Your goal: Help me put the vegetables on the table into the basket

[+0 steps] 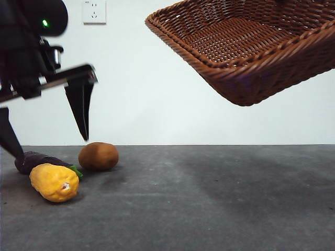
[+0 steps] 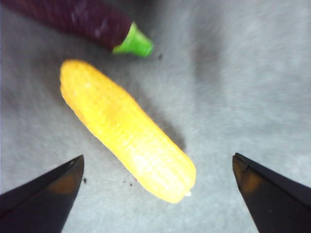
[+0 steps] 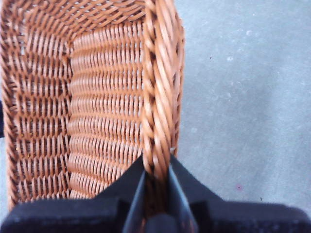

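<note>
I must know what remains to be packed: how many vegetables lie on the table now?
3, all at the front view's left: the yellow corn nearest the camera, the purple eggplant just behind it, the brown potato beside them. The raised basket looks empty.

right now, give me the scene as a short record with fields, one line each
left gripper: open, above the corn, holding nothing
right gripper: shut on the basket rim, basket lifted off the table, tilted
eggplant: on the table beside the corn
potato: on the table, behind the corn
in basket: no vegetables visible
</note>
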Controlling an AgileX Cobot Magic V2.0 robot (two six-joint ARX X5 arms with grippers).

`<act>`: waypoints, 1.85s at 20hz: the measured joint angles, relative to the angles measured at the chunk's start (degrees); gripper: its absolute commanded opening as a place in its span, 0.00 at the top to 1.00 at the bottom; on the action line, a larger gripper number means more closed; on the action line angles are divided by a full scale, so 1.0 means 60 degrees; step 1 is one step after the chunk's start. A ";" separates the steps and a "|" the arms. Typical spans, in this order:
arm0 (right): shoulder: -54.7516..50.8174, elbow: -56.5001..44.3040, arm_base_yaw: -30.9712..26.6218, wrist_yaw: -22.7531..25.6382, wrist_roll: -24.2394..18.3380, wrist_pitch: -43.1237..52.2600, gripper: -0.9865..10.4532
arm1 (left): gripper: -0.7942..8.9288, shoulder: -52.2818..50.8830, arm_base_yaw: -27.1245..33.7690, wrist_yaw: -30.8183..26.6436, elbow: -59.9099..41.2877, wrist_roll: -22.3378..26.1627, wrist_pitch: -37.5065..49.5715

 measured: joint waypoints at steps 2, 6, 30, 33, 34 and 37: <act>0.0000 0.0000 0.0000 -0.0120 -0.0040 -0.0040 0.92 | 0.27 0.0430 -0.0055 -0.0189 0.0000 -0.0302 0.0025; 0.0000 0.0000 0.0000 -0.0259 -0.0171 -0.0171 0.92 | 0.28 0.1009 -0.0087 -0.0401 0.0000 -0.0612 0.0047; 0.0066 0.0000 0.0000 -0.0255 -0.0295 -0.0463 0.92 | 0.93 -0.0503 -0.0200 -0.0339 0.0000 0.1821 0.0397; 0.0590 0.0000 0.0000 -0.0259 -0.0157 -0.0608 0.92 | 0.93 -0.2612 -0.0211 0.0051 0.0000 0.2470 0.0474; 0.0834 0.0000 0.0000 -0.0255 -0.0106 -0.0616 0.92 | 0.93 -0.3337 -0.0251 0.0182 0.0000 0.2623 0.0470; 0.1566 0.0000 0.0000 -0.0561 0.0095 -0.0495 0.92 | 0.93 -0.5293 -0.0616 0.0550 0.0066 0.3293 0.0109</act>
